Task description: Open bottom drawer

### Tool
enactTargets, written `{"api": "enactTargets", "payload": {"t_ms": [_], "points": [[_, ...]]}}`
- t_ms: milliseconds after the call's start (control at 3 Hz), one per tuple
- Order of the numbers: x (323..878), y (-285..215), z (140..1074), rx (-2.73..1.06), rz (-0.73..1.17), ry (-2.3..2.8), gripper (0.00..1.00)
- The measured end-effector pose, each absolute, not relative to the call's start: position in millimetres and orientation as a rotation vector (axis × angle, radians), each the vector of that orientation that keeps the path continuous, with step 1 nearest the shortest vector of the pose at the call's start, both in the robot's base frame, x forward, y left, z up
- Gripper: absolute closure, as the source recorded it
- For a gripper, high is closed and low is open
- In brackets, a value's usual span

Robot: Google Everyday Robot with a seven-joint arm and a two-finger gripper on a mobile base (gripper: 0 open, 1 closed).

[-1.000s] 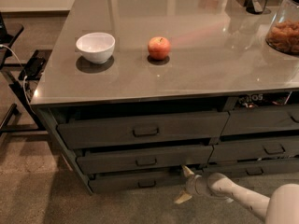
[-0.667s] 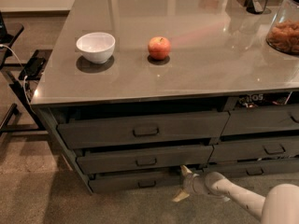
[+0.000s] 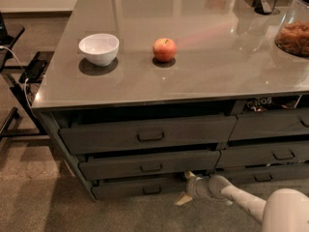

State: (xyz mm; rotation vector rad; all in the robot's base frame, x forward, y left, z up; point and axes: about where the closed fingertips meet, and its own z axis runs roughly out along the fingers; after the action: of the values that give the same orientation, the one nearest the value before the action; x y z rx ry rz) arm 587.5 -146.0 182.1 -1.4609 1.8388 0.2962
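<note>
— Where is the bottom drawer point(image 3: 130, 188)?
— Lowest in the left stack under the bench point(image 3: 193, 81).
— The gripper point(image 3: 186, 187)?
— Under the bench front, at that drawer's right end, fingers spread.

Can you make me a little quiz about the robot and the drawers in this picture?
1. True or false: the round red apple sits on the shiny grey countertop, right of the round white bowl.
2. Where is the robot's end effector? A) above the apple B) low down, by the right end of the thin dark-grey bottom drawer C) inside the bowl
3. How many drawers are stacked under the bowl's side of the countertop?

Key: 1 true; 2 B; 3 three.
</note>
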Motion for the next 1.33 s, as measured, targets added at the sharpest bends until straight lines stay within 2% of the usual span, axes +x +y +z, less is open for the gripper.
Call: {"api": "enactTargets", "payload": {"t_ms": [1000,1333], "points": [[603.1,-138.7,161.9,-1.482,0.268,1.826,0.00],[603.1,-138.7,161.8,-1.482,0.268,1.826,0.18]]}}
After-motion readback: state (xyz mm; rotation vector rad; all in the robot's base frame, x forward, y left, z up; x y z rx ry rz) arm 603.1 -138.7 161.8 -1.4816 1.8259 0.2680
